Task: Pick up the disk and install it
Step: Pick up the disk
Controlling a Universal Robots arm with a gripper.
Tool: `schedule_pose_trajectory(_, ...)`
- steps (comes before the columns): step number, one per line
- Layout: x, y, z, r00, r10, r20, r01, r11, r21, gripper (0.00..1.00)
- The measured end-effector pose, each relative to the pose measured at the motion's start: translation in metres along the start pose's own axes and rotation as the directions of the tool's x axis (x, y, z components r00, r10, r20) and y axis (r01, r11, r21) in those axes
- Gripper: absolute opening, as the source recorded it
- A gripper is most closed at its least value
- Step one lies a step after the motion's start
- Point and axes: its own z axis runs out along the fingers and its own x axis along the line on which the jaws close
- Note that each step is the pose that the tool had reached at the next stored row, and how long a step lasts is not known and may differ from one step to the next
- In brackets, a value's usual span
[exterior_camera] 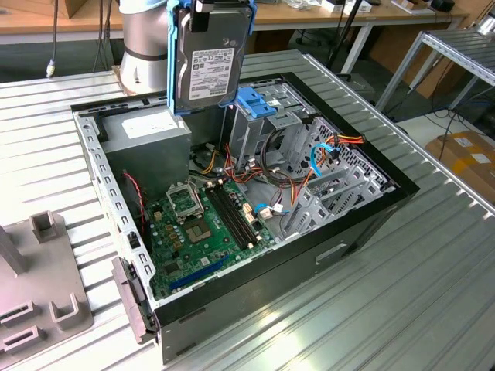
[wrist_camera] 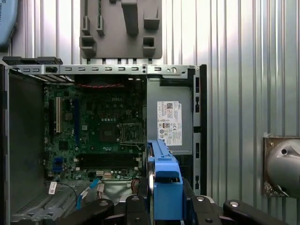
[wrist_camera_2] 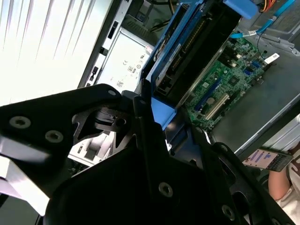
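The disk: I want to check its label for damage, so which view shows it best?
The exterior view: the disk hangs upright above the open case, white label facing the camera. The second wrist view shows its edge and blue rail; the first wrist view, its blue rail end in the gripper.

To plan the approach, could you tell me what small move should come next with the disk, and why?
Probably shift the disk a little toward the exterior view's right, over the cage. It hangs upright, gripped, above the open case, and there sits left of the cage's blue top, not yet in line with it.
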Motion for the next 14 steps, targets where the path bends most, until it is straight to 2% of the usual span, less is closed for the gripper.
schedule_pose_trajectory(6, -0.0002, -0.0159, -0.0002, 1.0000, 0.000, 0.0000, 0.000, 1.0000, 0.0000, 0.36)
schedule_pose_trajectory(12, -0.0003, -0.0280, -0.0004, 1.0000, 0.000, 0.0000, 0.000, 1.0000, 0.0000, 0.36)
schedule_pose_trajectory(14, -0.0004, -0.0354, -0.0005, 1.0000, 0.000, -0.0001, 0.000, 1.0000, 0.0000, 0.36)
